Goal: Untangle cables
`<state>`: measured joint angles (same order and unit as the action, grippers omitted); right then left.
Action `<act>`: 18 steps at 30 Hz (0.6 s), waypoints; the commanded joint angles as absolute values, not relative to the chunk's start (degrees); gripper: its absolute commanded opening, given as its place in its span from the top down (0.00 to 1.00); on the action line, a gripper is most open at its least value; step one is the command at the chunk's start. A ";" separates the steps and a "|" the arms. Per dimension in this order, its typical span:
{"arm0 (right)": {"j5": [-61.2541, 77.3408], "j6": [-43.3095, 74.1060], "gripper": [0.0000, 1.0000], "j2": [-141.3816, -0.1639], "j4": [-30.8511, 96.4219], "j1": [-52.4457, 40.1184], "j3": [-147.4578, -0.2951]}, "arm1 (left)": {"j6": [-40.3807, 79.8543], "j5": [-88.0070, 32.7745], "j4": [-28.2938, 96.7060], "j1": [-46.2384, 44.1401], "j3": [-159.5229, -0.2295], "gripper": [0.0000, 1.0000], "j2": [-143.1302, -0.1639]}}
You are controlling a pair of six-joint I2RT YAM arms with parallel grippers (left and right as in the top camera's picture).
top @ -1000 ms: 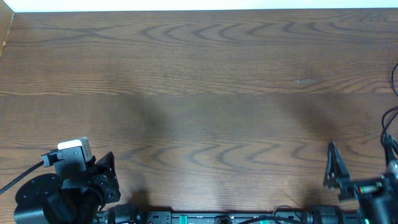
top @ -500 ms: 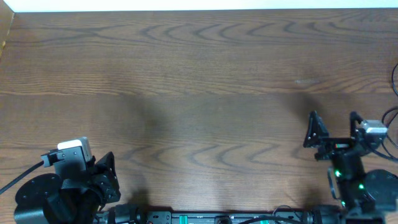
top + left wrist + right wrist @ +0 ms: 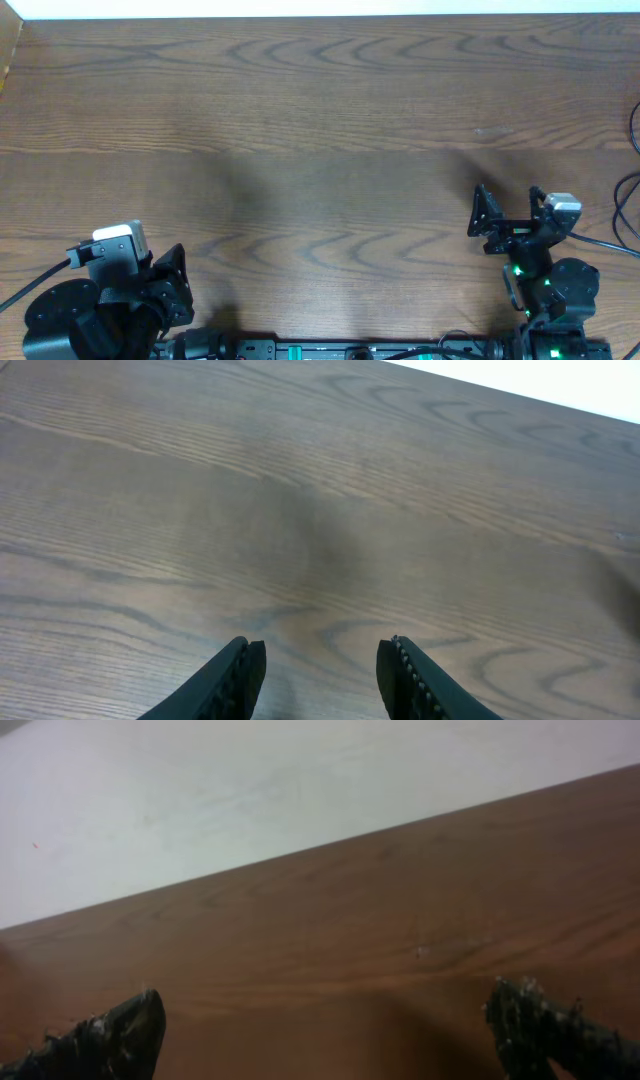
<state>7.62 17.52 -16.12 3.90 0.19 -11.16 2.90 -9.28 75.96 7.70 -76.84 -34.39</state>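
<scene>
Cables: in overhead view, at right edge; whether elsewhere too, cannot tell.
Left gripper [image 3: 320, 652]: 7 o'clock over table [image 3: 320, 120], jaws part-open, empty, parked high.
Right gripper [image 3: 507, 203]: 4 o'clock, jaws wide, empty. Probably readied for a grab.

A brown wood-grain table [image 3: 320, 120] ends at a white surface [image 3: 250, 790].

Two hands are showing: the left hand [image 3: 320, 665] at the bottom of its wrist view, the right hand [image 3: 508, 205] at the overhead view's lower right. Each is showing two fingers [image 3: 240, 670]. One wooden surface [image 3: 320, 120] is lying beneath.
</scene>
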 commanded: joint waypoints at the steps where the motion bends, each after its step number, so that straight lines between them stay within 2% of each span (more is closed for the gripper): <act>1: 7.92 18.20 0.01 -15.90 3.40 0.01 -9.56 | 2.17 -9.43 75.81 7.51 -76.82 0.58 -34.46; 18: 7.88 22.74 0.01 -15.90 4.47 0.01 -4.38 | 2.17 -9.45 77.10 7.51 -76.82 0.58 -34.46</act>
